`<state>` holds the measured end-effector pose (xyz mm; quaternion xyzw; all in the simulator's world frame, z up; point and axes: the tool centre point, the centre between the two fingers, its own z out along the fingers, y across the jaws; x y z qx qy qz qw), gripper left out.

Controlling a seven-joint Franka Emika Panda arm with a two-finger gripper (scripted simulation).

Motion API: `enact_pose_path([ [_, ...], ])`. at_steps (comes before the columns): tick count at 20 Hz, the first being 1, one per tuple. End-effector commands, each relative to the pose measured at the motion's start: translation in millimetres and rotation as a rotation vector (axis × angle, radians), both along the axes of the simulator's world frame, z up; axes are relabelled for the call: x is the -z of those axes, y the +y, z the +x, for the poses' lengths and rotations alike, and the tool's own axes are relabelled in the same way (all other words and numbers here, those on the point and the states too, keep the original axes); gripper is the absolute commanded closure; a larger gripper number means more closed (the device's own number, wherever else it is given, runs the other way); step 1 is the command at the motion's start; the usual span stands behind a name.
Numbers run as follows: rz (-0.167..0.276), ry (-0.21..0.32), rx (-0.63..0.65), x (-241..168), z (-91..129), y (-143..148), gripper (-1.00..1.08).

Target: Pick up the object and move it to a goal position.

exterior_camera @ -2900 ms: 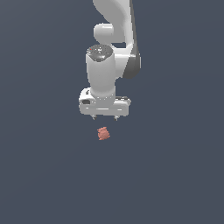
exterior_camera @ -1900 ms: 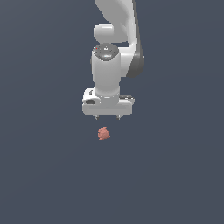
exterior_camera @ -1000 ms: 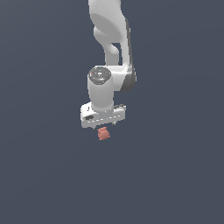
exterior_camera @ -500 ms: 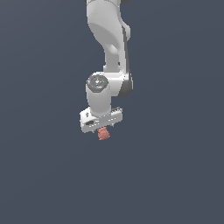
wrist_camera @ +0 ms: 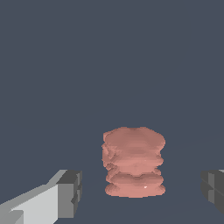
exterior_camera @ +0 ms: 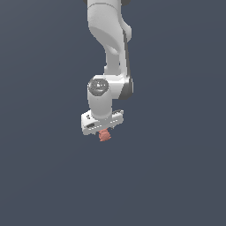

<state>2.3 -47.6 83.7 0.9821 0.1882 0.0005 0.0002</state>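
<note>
Where the exterior view looks across a flat, dark slate-blue ground (exterior_camera: 176, 176), there is one white arm (exterior_camera: 108, 39) coming down from the top of the frame, one gripper (exterior_camera: 103, 131) at its end, and one object (exterior_camera: 104, 135), a small salmon-red lumpy chunk. The arm bends at a round joint and ends in a broad white hand body, and the object shows directly under that body, at most its top edge hidden by the white casing and nearly all of it showing below. The fingers themselves are too small here to make out, so this view alone does not show whether anything touches the chunk. In the wrist view there is again one object (wrist_camera: 134, 162), now large and plainly ridged in stacked, bumpy layers, standing on the same dark ground (wrist_camera: 109, 65). Two fingertips of the gripper (wrist_camera: 142, 192) appear, one on each side of it: a white finger ending in a grey pad (wrist_camera: 70, 194) on one side, and a second grey pad (wrist_camera: 213, 190) at the frame's edge on the other. The object sits between them, nearer the first pad, with dark ground visible in the gap on both sides, so the jaws are spread apart and grip nothing.
</note>
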Motion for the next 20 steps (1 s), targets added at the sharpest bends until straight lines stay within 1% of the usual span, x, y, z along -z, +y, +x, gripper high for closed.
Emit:
enact_pose_path([
  [1,0.0,0.001,-0.001,11,-1,0,-0.92],
  [6,0.0,0.001,-0.003,35,-1,0,-0.92],
  [11,0.0,0.001,-0.003,42,0,0,-0.92],
  [12,0.0,0.001,-0.003,42,0,0,1.08],
  [20,0.0,0.001,-0.003,42,0,0,1.08],
])
